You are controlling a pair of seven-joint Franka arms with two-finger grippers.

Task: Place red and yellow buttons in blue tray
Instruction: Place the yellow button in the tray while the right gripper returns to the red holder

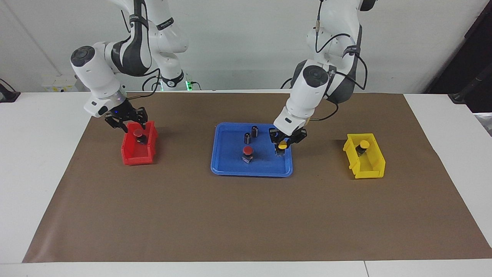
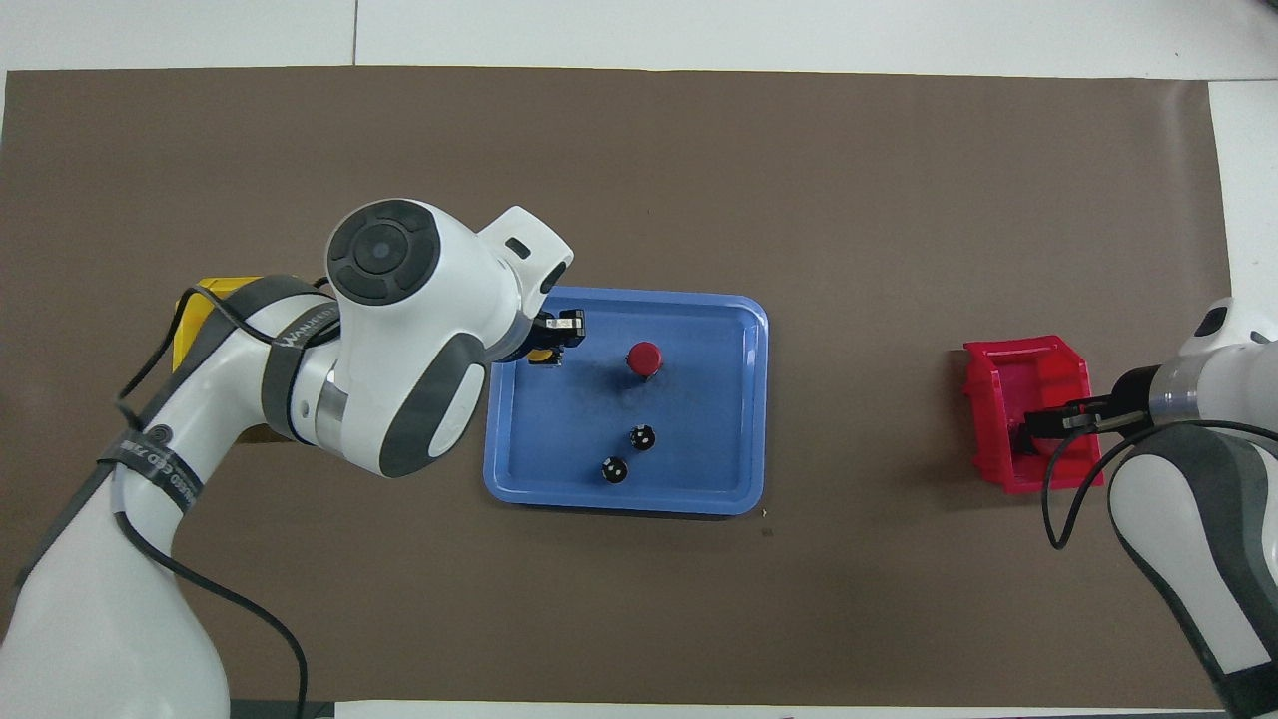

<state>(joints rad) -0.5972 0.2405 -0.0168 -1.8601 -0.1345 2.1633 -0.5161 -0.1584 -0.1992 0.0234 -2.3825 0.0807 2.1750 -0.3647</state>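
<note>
A yellow button (image 1: 282,146) is held cap-up, its axis upright, clamped in the left gripper (image 1: 283,146) over the blue tray (image 1: 230,169). One red button (image 1: 248,153) stands upright in the tray beside two dark cylinders (image 1: 251,134). One yellow button (image 1: 363,146) lies in the yellow bin (image 1: 369,169), one red button (image 1: 138,134) in the red bin (image 1: 130,156), with the right gripper (image 1: 127,122) over it, fingers apart.

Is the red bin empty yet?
No. One red button sits inside the red bin, with the right gripper over it.
</note>
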